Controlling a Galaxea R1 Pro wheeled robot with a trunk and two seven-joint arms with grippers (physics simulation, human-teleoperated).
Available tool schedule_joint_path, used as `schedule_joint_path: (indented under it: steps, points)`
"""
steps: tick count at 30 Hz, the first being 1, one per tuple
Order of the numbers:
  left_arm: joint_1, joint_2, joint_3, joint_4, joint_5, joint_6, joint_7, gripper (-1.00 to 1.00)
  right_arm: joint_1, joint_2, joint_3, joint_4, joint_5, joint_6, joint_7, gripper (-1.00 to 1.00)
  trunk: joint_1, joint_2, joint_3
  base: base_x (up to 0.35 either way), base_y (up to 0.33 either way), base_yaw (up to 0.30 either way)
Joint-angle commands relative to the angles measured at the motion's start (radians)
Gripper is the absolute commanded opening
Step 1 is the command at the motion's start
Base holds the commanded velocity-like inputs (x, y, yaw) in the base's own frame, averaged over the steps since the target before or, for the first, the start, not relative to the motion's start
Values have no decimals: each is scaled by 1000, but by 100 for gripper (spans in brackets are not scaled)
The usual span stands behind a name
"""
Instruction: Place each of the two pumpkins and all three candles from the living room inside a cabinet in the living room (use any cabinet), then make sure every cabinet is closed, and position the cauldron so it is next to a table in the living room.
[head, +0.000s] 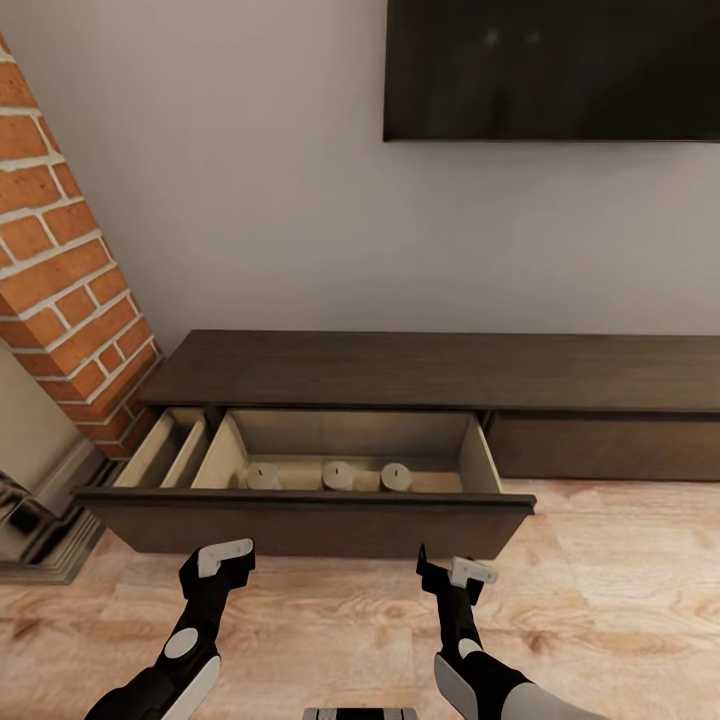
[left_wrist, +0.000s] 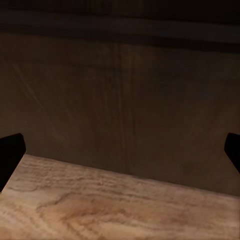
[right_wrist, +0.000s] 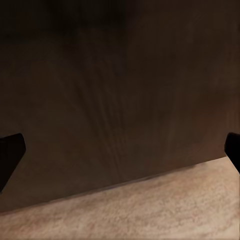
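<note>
- Grippers: the left gripper (head: 217, 568) and the right gripper (head: 452, 577) hang low over the wooden floor (head: 600, 600), side by side and level with each other. In both wrist views the dark fingertips sit at opposite edges of the frame, so the jaws of each stand wide apart with nothing between them.
- Drawer front (head: 300, 522): the dark brown panel lies directly ahead of both grippers, just beyond the fingertips. The wrist views face its wood grain squarely, with floor below. Whether either gripper touches it cannot be told.
- Long axis: the panel runs crosswise to the robot, from its left to its right. The grippers face it left and right of its middle, neither one clearly nearer.
- Drawer interior: the drawer (head: 345, 440) stands pulled well out of the cabinet (head: 450, 370). Three candles (head: 338, 475) stand upright in a row along the front of the wide pale compartment, each apart from its neighbours. A narrower compartment at the left looks bare.
- Surroundings: a brick column (head: 70, 260) rises at the left, and a dark screen (head: 550, 70) hangs on the wall above the cabinet top.
- Judgement: with the candles stowed, closing calls for a push straight ahead, square to the panel's long axis. Both arms pressing evenly should keep the drawer from skewing; pumpkins and cauldron still need attention.
</note>
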Motion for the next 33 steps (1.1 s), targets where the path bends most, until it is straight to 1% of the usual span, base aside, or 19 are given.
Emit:
schedule_joint_path:
  steps: [1, 16, 31, 33]
  points:
    - [-1, 1, -5, -2, 11, -7, 6, 100, -1, 0, 9, 0, -2, -2, -9, 100, 4, -8, -4, 4, 0, 0]
    - [-1, 1, -5, -4, 10, -7, 8, 100, -1, 0, 9, 0, -2, -2, -8, 100, 61, -113, -51, 0, 0, 0]
    - [-1, 1, -4, -2, 11, -6, 7, 100, -1, 0, 9, 0, -2, -2, -8, 100, 68, -116, -109, 0, 0, 0]
    - [-1, 1, -4, -2, 11, -6, 7, 100, -1, 0, 9, 0, -2, -2, -8, 100, 68, -116, -109, 0, 0, 0]
